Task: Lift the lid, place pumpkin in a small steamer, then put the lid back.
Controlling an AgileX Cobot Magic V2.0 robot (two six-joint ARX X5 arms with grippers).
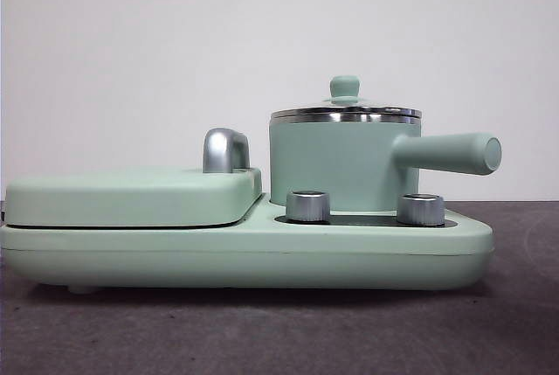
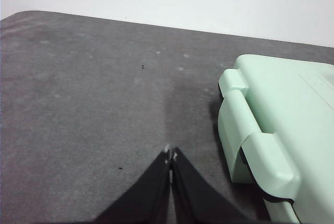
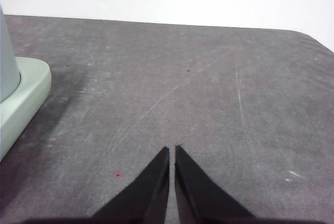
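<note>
The small steamer [image 1: 336,165], a mint-green pot with a long side handle [image 1: 450,153], stands on the right half of the mint-green cooker base [image 1: 244,253]. The glass lid [image 1: 345,111] with its mint-green knob [image 1: 344,88] rests on the pot's steel rim. The pumpkin is out of view. My left gripper [image 2: 170,154] is shut over bare table beside the cooker's griddle end [image 2: 271,130]. My right gripper [image 3: 171,149] is shut over bare table, with the cooker base's corner [image 3: 23,96] off to one side. Neither gripper shows in the front view.
A flat mint-green griddle cover [image 1: 131,196] with a chrome handle [image 1: 225,149] fills the cooker's left half. Two steel dials [image 1: 307,205] [image 1: 420,209] sit in front of the pot. The dark grey table [image 1: 279,331] meets a white wall behind.
</note>
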